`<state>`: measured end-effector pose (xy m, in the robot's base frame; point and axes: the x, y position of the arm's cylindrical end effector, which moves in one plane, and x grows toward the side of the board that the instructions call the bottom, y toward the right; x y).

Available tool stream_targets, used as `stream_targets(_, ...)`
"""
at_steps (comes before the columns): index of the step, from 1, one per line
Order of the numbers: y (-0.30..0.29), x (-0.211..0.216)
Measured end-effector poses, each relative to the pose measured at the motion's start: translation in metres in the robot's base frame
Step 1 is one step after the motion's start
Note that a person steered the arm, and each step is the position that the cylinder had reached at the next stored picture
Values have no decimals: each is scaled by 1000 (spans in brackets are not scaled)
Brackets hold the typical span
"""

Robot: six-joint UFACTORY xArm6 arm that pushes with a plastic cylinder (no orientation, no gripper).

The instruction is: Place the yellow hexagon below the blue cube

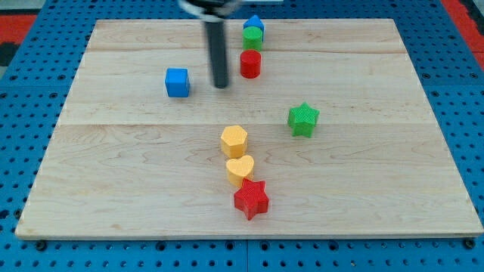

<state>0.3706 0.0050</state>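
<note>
Between blue cube [177, 82] and red cylinder [250, 64] moves my tip [221, 85].

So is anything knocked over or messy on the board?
Nothing stands out. All the blocks sit flat on the wooden board. The yellow hexagon block, yellow heart block and red star block huddle close in a line. My tip moves between the blue cube block and red cylinder block.

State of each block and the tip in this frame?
my tip: between blue cube and red cylinder, touching neither
blue cube: alone
yellow hexagon: untouched, right of and below the cube
yellow heart: touching red star
red cylinder: upright
</note>
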Motion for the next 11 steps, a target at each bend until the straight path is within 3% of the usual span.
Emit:
stream_targets(1,50,76)
stream_targets(2,39,114)
stream_targets(3,-20,125)
stream_targets(4,-74,117)
stream_targets(5,-103,82)
stream_targets(6,-90,69)
stream_targets(7,-88,105)
stream_targets(8,-156,119)
stream_targets(9,-148,85)
stream_targets(11,-152,85)
